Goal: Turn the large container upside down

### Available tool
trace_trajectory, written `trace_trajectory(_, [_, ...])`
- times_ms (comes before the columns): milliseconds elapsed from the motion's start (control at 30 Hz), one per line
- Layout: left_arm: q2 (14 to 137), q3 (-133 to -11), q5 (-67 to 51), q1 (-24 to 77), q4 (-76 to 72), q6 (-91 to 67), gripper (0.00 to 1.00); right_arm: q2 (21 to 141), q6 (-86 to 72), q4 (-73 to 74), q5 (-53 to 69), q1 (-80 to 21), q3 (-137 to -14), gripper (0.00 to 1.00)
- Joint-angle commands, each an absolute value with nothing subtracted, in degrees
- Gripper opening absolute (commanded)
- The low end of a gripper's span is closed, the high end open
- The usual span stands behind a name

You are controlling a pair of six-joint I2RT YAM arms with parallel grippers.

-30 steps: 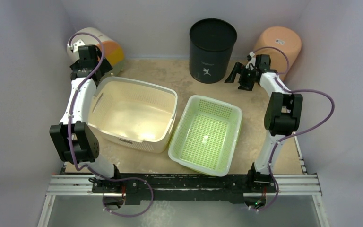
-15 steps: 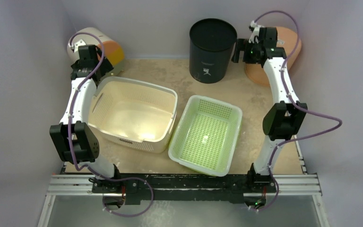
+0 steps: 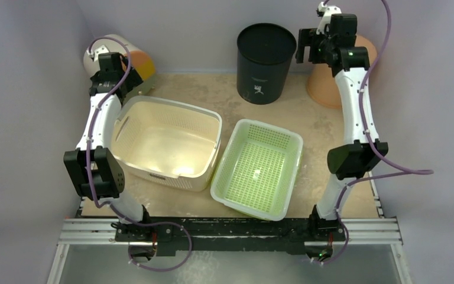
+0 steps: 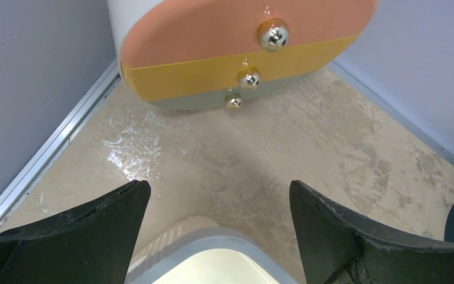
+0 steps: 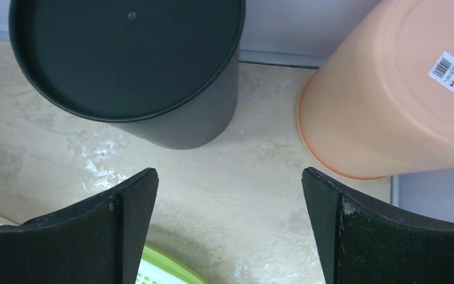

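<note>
Left claw (image 4: 219,204) released, hanging over the far corner of the cream basket (image 3: 165,142). Right arm extended high, right claw (image 5: 230,189) released, empty.

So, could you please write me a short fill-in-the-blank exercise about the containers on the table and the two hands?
1. The large container has its open side facing ____.
2. The green tub stands beside it, on the ____ arm's side.
3. The left hand and the right hand are both ____ and hold nothing.

Missing words: up; right; open.
</note>
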State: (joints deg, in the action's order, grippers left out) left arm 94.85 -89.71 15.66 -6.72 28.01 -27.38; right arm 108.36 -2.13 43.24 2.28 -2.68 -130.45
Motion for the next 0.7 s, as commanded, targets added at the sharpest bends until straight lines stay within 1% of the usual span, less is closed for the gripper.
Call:
trace_trajectory(0, [94.9, -91.4, 14.9, -6.2, 26.0, -26.2, 0.9, 108.5, 0.2, 44.8, -3.6, -9.0, -134.1, 0.93])
trace_trajectory(167, [95.0, -91.2, 15.5, -4.3, 26.3, -25.3, 0.9, 109.3, -0.4, 48.4, -4.4, -18.2, -133.8, 0.84])
trace_trajectory(333, [93.9, -88.9, 16.1, -2.1, 25.8, -25.7, 0.9, 106.8, -0.7, 48.7, -4.4, -25.0, -125.2, 0.81])
trace_trajectory(467, [92.8, -87.7, 16.2, -0.7, 25.6, -26.7, 0.89, 104.9, -1.8, 47.2, -0.5, -27.1, -118.2, 0.75])
trace_trajectory(667, [91.5, -87.1, 16.4, 3.3, 25.2, -27.7, 0.88, 103.7, -1.6, 46.9, 1.5, -28.1, -111.2, 0.73])
